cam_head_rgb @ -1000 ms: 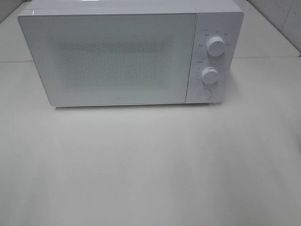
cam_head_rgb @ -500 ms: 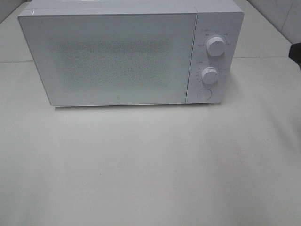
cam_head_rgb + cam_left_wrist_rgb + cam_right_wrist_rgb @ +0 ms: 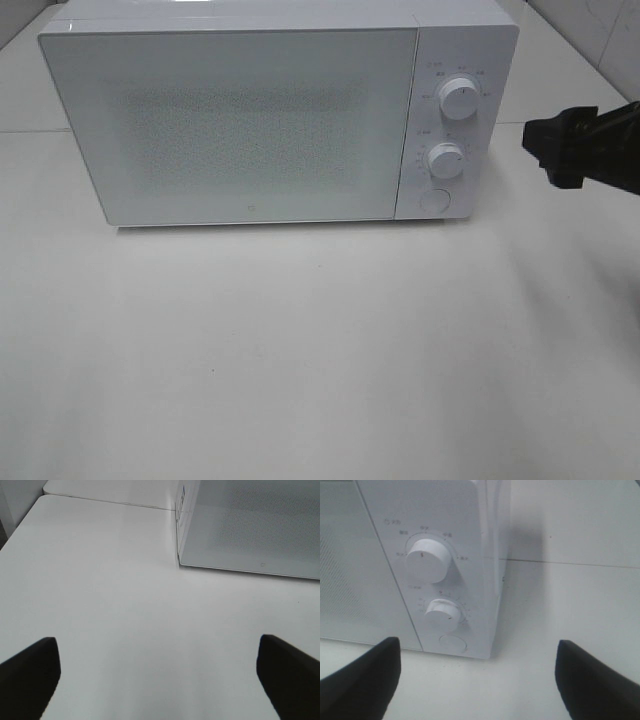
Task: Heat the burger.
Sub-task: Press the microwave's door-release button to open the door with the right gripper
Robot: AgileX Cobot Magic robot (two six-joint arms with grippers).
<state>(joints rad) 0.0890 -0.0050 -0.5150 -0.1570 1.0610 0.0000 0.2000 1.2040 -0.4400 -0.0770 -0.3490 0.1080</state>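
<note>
Microwave door (image 3: 240, 120) shut; R gripper (image 3: 548, 152) jaws wide apart near knobs (image 3: 447, 160), L gripper (image 3: 160, 680) also open but by door's far left corner, both empty.

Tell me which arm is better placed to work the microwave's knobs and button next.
Right. The right arm hangs beside the microwave, jaws open and facing its knobs and button. The left arm's jaws face the door's far corner, away from them.

Microwave dial labels (image 3: 425, 528) — blurred; illegible
</note>
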